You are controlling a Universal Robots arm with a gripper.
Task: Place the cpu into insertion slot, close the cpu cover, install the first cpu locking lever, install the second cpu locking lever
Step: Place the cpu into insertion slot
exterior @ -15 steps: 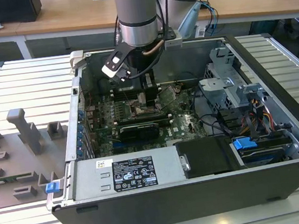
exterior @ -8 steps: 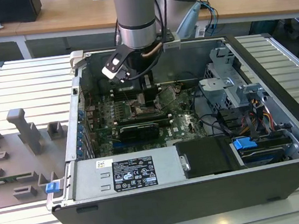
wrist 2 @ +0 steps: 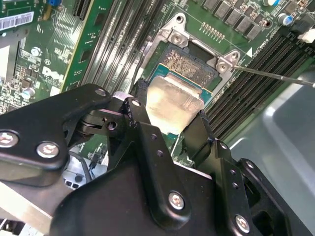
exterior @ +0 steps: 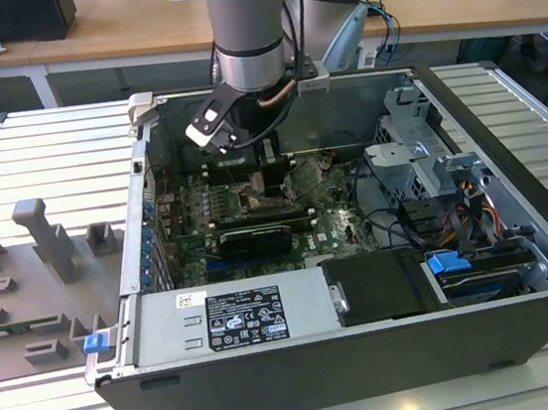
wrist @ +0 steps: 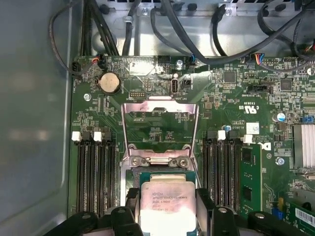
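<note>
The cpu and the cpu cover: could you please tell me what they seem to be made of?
The cpu: top looks like matte silvery metal, dully reflecting light; green board edge beneath. The cpu cover: probably polished sheet metal, given its pinkish mirror-like glare.

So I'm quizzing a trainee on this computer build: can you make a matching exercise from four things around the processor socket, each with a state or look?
Things:
1. chip
2. cover
3. socket
4. coin battery

States:
A. standing open on its hinge
B. round and silver
C. gripped in the hand
D. pins partly showing past the chip

Pairs: 1-C, 2-A, 3-D, 4-B
</note>
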